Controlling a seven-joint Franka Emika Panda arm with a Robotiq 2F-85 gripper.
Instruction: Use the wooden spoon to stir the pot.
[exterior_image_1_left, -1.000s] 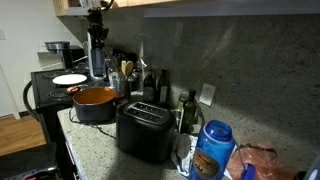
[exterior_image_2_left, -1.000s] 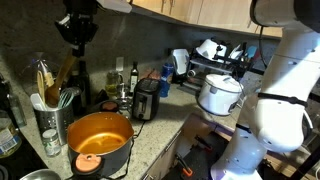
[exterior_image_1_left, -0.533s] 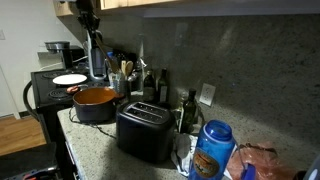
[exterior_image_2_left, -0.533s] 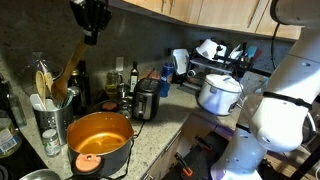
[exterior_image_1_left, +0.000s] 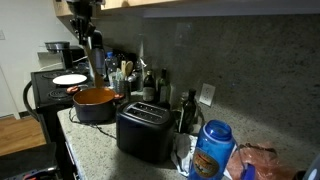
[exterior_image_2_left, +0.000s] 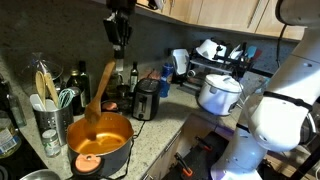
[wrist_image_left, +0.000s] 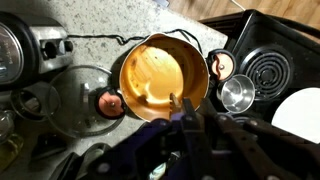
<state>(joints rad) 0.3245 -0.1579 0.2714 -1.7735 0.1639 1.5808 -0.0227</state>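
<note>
Counter (exterior_image_1_left: 88, 132): speckled granite, flat, polished, and bearing the toaster and the pot. Toaster (exterior_image_1_left: 145, 130): boxy, black, smooth shell, standing mid-counter just beside the pot. Pot (exterior_image_2_left: 100, 140): wide, low and round, dark-grey outside and glossy orange-red inside. It stands at the counter's end next to the stove (wrist_image_left: 265, 70), near the front edge, and the wrist view looks straight down into it (wrist_image_left: 163, 72). It appears empty. Gripper (exterior_image_2_left: 118, 42): dark metal, raised well above the pot and clenched on the upper end of the wooden spoon. Wooden spoon (exterior_image_2_left: 101, 90): long, pale and slender, hanging tilted with its broad end at or just inside the pot's rim. Whether it touches the bottom cannot be told. Step in hand, as judged: lower the spoon into the pot and begin circling. Handling note: sweep in slow circles inside the wall. The light pot may slide on polished stone, and a shaft held at its tip may twist in the grasp.
</note>
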